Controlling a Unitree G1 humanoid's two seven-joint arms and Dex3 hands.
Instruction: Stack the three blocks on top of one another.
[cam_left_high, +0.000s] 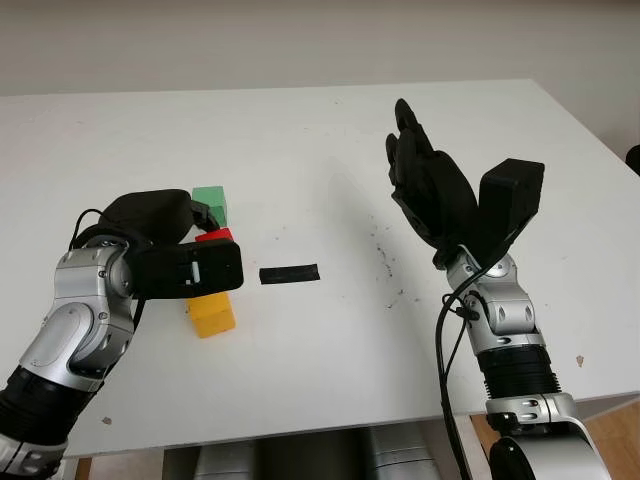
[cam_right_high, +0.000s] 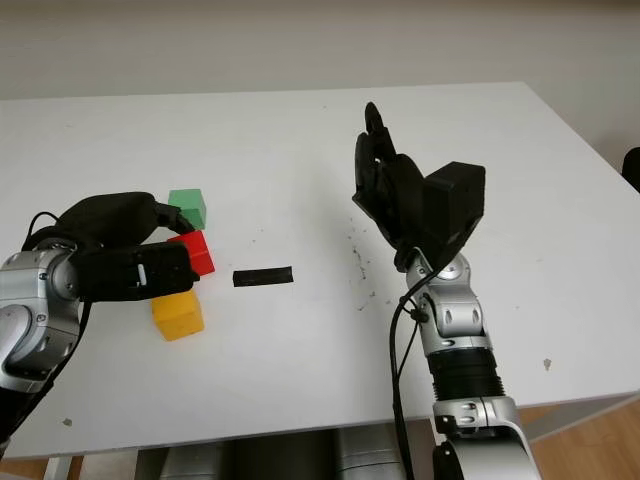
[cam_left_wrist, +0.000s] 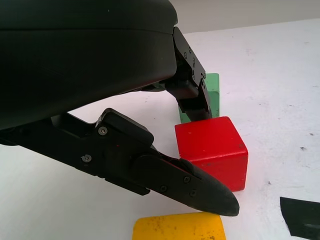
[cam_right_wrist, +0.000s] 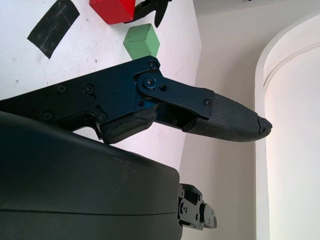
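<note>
My left hand (cam_left_wrist: 207, 156) is at the table's left side, its fingers closing on the red block (cam_left_wrist: 214, 146): one finger nears the block's far top edge and another its near lower side. The red block (cam_right_high: 194, 250) sits low, between the green block (cam_right_high: 188, 208) behind it and the yellow block (cam_right_high: 178, 315) in front of it. I cannot tell whether it touches the table. The green and yellow blocks both stand on the table, apart. My right hand (cam_right_high: 378, 165) is open and raised above the table's right half, away from the blocks.
A short strip of black tape (cam_left_high: 289, 274) lies on the white table (cam_left_high: 320, 150) just right of the blocks. Small dark specks (cam_left_high: 385, 262) mark the surface near the middle. The table's front edge runs close below the yellow block.
</note>
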